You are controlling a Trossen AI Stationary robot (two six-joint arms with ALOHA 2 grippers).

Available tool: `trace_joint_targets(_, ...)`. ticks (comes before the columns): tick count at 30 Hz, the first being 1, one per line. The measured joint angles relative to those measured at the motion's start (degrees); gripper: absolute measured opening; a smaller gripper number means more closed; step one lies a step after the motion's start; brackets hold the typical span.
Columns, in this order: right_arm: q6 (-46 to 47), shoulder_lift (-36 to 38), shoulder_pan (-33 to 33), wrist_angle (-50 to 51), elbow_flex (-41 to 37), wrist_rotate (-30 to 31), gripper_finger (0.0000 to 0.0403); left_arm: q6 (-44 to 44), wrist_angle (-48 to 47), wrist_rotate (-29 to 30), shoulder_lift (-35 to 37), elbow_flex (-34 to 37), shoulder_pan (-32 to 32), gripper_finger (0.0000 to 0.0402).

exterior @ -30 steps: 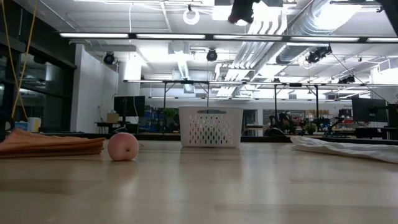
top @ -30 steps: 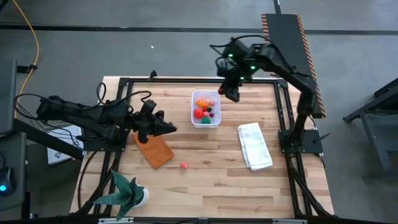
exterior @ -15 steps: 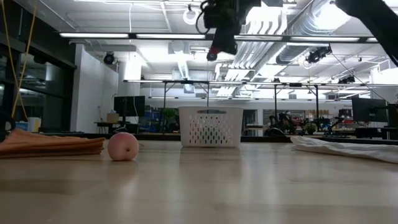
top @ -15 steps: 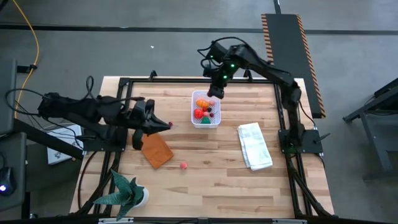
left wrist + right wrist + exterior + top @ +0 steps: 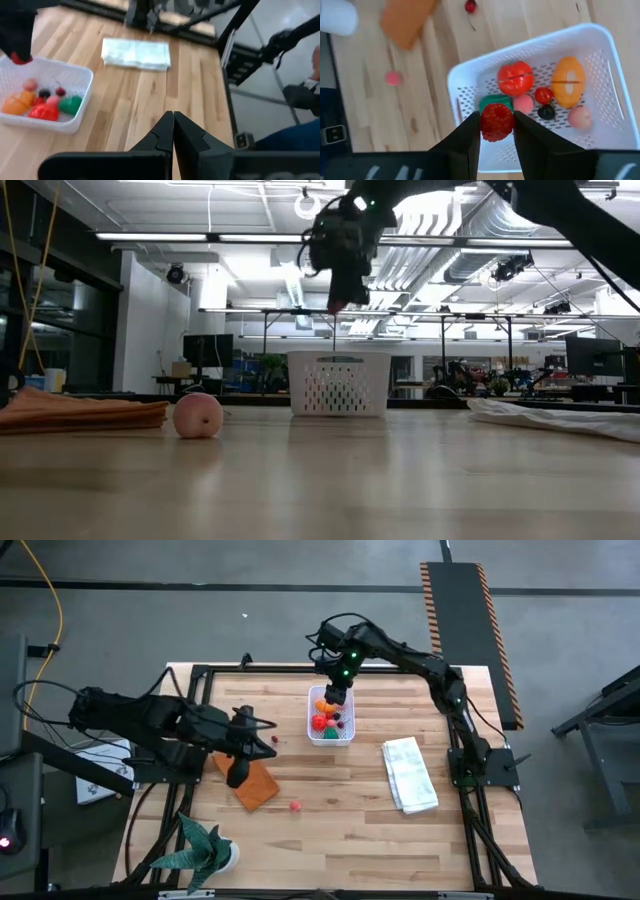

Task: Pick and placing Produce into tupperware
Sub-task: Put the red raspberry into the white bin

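Note:
The white perforated tupperware (image 5: pixel 312 725) stands at the table's far middle and holds several produce pieces: an orange piece (image 5: pixel 568 79), a red tomato (image 5: pixel 515 78), a green piece, pink and dark berries. My right gripper (image 5: pixel 337 697) hangs over the tub's far end, shut on a red raspberry (image 5: pixel 496 121). A pink ball (image 5: pixel 295 806) and a cherry (image 5: pixel 272 740) lie loose on the wood. My left gripper (image 5: pixel 173 119) is shut and holds nothing, above the table left of the tub, near the cherry. My right gripper pinches the raspberry's two sides (image 5: pixel 485 122) between its two fingers, at their free ends. The fingers slant steeply down from the table's far side. The berry (image 5: pixel 333 307) hangs lifted clear, well above the tub's rim.
An orange-brown flat rectangle (image 5: pixel 250 783) lies under the left arm. A folded white cloth (image 5: pixel 409 774) lies right of the tub. A green spiky plant (image 5: pixel 200 845) stands at the near left corner. Black frame rails (image 5: pixel 455 720) border the table.
My right gripper has come down and toward the table's left and near side, from just right of the tub to over the tub, carrying the raspberry. My left gripper has come down a little, tipped and rolled about its own line, staying shut.

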State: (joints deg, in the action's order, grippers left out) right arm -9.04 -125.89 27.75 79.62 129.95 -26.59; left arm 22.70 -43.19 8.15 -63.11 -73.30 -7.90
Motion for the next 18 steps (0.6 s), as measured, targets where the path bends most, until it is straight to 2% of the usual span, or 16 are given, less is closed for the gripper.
trace_joint_targets(5, -0.29, -3.52, -0.02, 0.27, 0.00, 4.30, 0.0089, 0.24, -0.85, -0.17, -2.16, 0.04, 0.00, 0.0001)
trace_joint_targets(18, -2.89, -10.33, 2.25, -1.07, 0.02, 6.62, 0.0089, 6.93, -0.72, 0.01, -2.39, 0.02, 0.00, 0.0001)
